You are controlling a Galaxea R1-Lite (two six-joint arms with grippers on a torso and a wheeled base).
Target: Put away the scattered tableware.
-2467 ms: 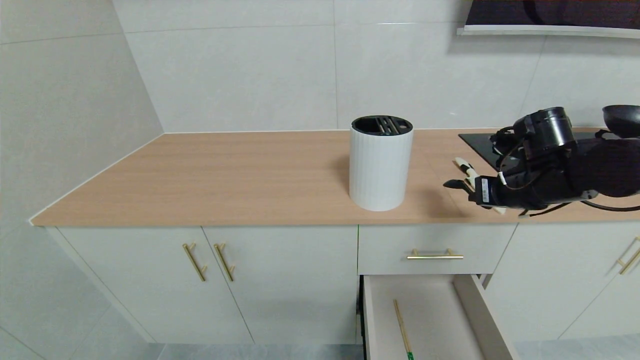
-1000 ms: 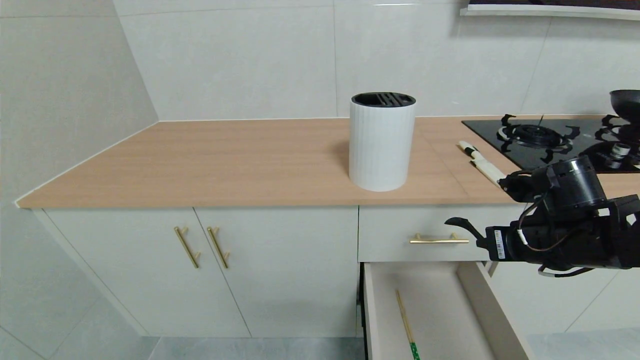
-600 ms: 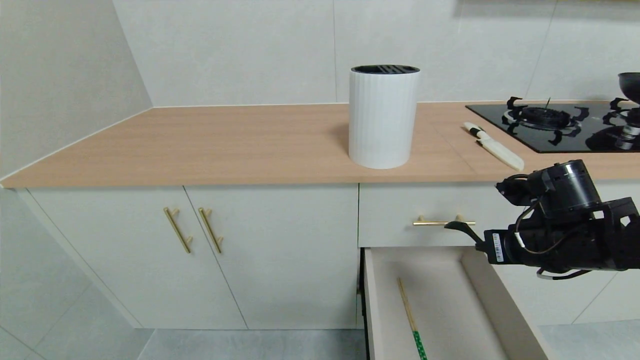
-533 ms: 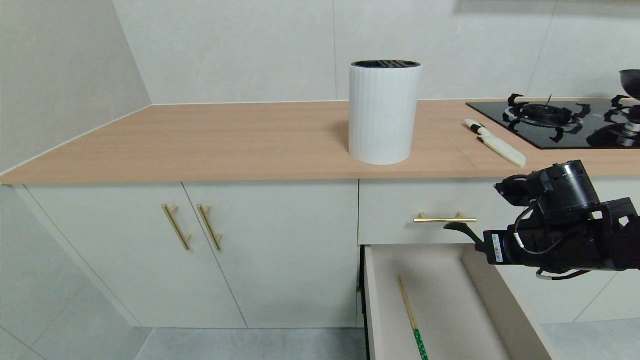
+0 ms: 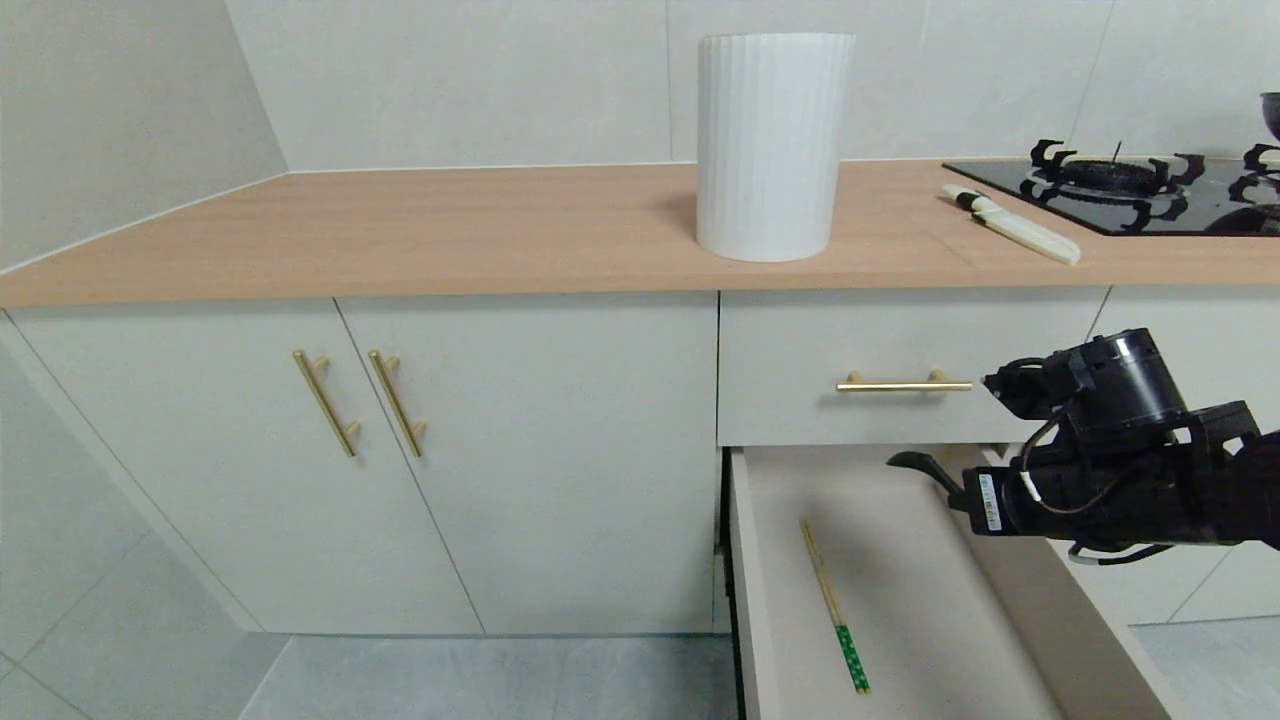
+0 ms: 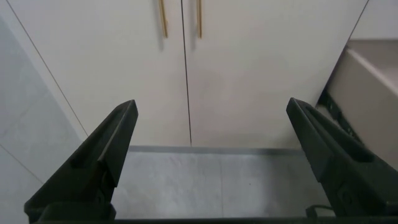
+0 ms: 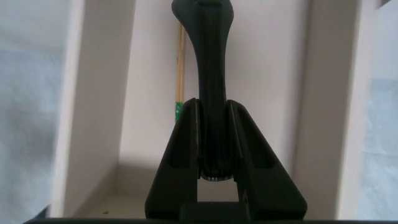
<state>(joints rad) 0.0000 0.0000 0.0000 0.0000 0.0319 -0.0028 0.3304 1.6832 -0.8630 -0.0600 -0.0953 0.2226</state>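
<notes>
A pair of wooden chopsticks (image 5: 833, 620) with green ends lies on the floor of the open lower drawer (image 5: 745, 560). My right gripper (image 5: 905, 460) hangs over the drawer's right side, its fingers closed on a black spoon. In the right wrist view the spoon points down into the drawer, with the chopsticks (image 7: 180, 68) just beside its tip. A white-bladed knife (image 5: 1012, 224) lies on the wooden counter beside the tall white ribbed holder (image 5: 772, 145). My left gripper (image 6: 211, 143) stands open and empty, low in front of the cabinet doors.
A shut drawer with a brass handle (image 5: 903, 384) sits above the open one. Two cabinet doors with brass handles (image 5: 360, 400) stand to the left. A black gas hob (image 5: 1120, 180) lies at the counter's right end. Grey tiled floor lies below.
The head camera has sunk, so the whole picture shifted upward. My right gripper went from the counter by the knife down to the open drawer, staying shut on the spoon.
</notes>
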